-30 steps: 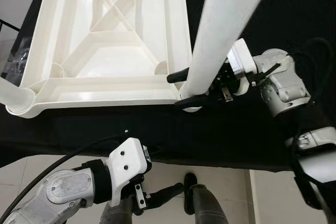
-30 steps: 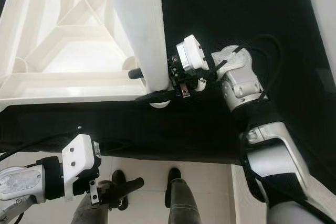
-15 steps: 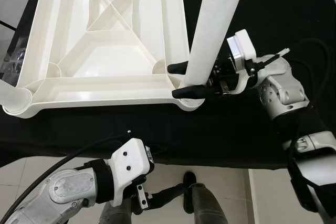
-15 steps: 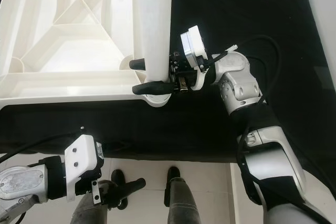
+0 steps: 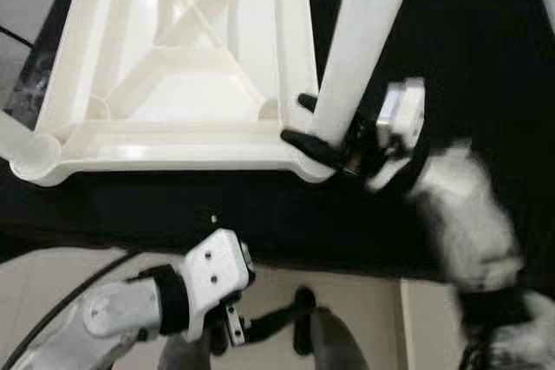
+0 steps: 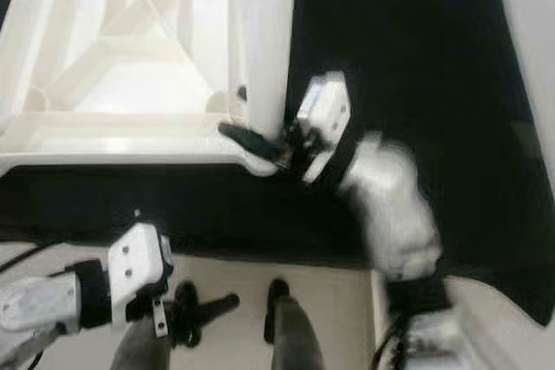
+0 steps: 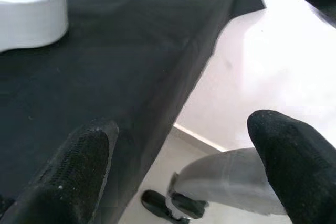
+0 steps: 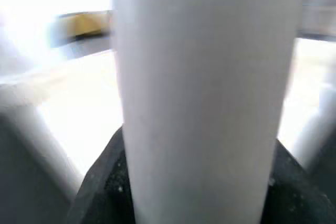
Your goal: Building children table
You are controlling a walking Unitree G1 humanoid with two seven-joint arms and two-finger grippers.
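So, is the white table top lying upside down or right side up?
Upside down. The table top shows its ribbed underside with crossed braces, and the right gripper holds a white leg at its corner socket.

Covering: smooth black cloth (image 5: 260, 210) spread over the work surface, hanging over its near edge.
Floor: pale, glossy tiles (image 5: 69, 270) below the cloth's near edge.
Cable: thin black cable (image 5: 17, 36) by the cloth's left edge.
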